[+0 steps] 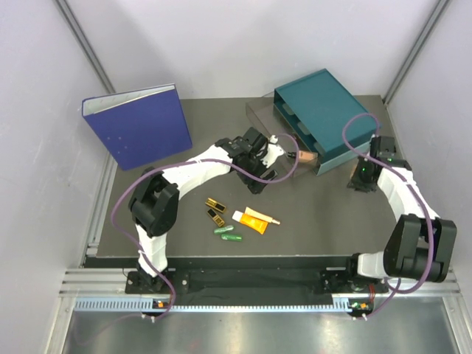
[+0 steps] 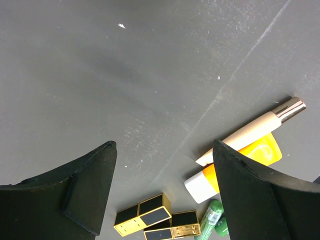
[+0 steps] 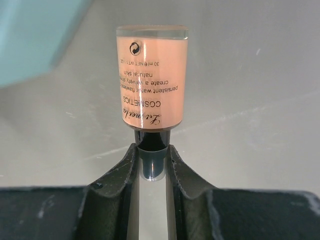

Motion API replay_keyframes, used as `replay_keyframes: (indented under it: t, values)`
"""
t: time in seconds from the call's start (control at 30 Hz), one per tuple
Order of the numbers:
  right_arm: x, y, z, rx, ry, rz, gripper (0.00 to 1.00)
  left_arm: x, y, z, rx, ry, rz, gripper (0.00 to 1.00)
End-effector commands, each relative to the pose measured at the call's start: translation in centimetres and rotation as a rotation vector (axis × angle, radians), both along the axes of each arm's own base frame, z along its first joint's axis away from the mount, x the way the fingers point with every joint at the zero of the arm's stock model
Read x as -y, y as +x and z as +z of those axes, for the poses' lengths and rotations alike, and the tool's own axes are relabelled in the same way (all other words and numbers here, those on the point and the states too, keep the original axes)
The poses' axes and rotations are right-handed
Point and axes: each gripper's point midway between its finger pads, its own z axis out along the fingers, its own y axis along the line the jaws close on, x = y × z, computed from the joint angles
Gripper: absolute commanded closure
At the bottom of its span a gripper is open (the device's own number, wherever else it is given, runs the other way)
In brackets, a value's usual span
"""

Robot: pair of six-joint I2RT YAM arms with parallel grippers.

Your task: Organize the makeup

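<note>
Lying loose nearest the arms were two green capsules (image 1: pixel 233 237), two gold-and-black cases (image 1: pixel 215 215), the yellow-orange tube (image 1: pixel 252 220) and a slim beige bottle (image 2: pixel 250 131) alongside it, all unsorted. Further in, the right gripper (image 3: pixel 150 150) pinched a stubby beige bottle (image 3: pixel 152 75) by its dark cap, near the teal drawer box (image 1: pixel 324 110). Beyond, the left gripper (image 2: pixel 163 150) hung spread and empty; most of the sorting looked undone
</note>
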Motion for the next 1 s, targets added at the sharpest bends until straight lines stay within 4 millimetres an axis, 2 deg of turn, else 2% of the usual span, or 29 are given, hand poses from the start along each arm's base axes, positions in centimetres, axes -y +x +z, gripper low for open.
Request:
replay_keyframes:
  t: [0.0,0.2,0.33,0.43,0.53,0.6,0.63,0.7,0.73,0.83,0.97]
  values:
    - [0.5,2.8,6.7,0.171,-0.048,0.018,1.00,0.9,0.5,1.2,0.017,-0.027,-0.033,0.18]
    - [-0.1,4.0,11.7,0.285,-0.046,0.051,1.00,1.2,0.4,1.4,0.011,-0.043,-0.033,0.18]
    - [-1.9,5.5,15.4,0.399,-0.011,0.124,1.00,1.5,0.5,1.5,0.008,-0.060,-0.023,0.17]
    - [-3.8,6.7,17.5,0.440,-0.022,0.202,1.00,1.6,0.8,1.7,0.008,-0.074,0.000,0.17]
    - [-8.2,8.0,18.7,0.459,-0.025,0.345,1.00,1.4,1.5,2.2,0.000,-0.099,0.034,0.17]
    - [-10.1,8.8,19.0,0.462,-0.015,0.404,1.00,0.7,2.5,2.7,0.004,-0.113,0.076,0.17]
    - [-11.9,9.5,18.9,0.455,-0.004,0.452,1.00,0.4,2.8,3.0,-0.001,-0.123,0.105,0.17]
    - [-14.0,10.2,18.8,0.453,0.022,0.511,1.00,-0.5,3.9,3.7,-0.005,-0.148,0.146,0.17]
    - [-15.9,10.7,18.5,0.443,0.037,0.558,1.00,-1.2,4.5,4.0,-0.006,-0.158,0.185,0.17]
    - [-18.9,11.8,17.1,0.411,0.064,0.626,1.00,-2.5,5.4,4.7,-0.006,-0.174,0.242,0.17]
    - [-21.3,13.1,15.5,0.379,0.090,0.683,1.00,-3.6,5.7,5.3,-0.011,-0.195,0.289,0.16]
